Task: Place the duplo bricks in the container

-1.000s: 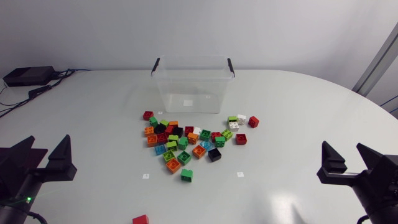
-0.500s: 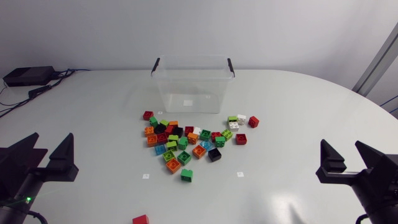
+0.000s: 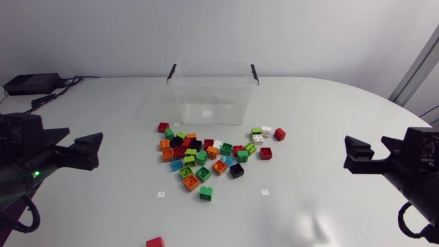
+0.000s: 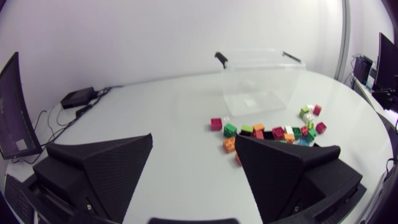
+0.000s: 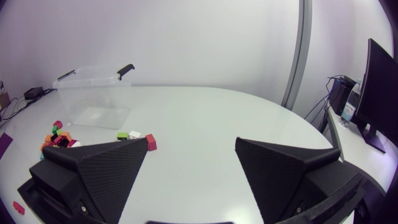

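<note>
Clear container (image 3: 186, 103) w/ black handle clips (image 3: 171, 71) upright at back ctr of table (image 3: 329, 116), lid off; duplo bricks (image 3: 206, 154) in loose heap on tabletop just in front of it, not touching; red, orange, green, lime, black, blue, white mixed. End red brick (image 3: 280, 134) at heap's right edge beside small white/lime cluster; corner red brick (image 3: 163, 127) at heap's back-left; green brick (image 3: 206, 193) alone just in front of heap; stray red brick (image 3: 155, 241) well apart, near table's front edge.

Left gripper (image 3: 81, 139) open, wedge fingers spread wide, over table's left side, well apart from heap, aimed twd ctr; in left wrist view same gripper (image 4: 193, 140) w/ bare tabletop betw. fingers, part of heap (image 4: 273, 130) hidden behind one finger, container (image 4: 261, 84) further ahead.

Right gripper (image 3: 367, 147) also open, fingers wide, over table's right side, well apart from bricks; in right wrist view (image 5: 191, 143) only tabletop betw. fingers; container (image 5: 93, 96) and heap (image 5: 59, 137) ahead, off to one side.
</note>
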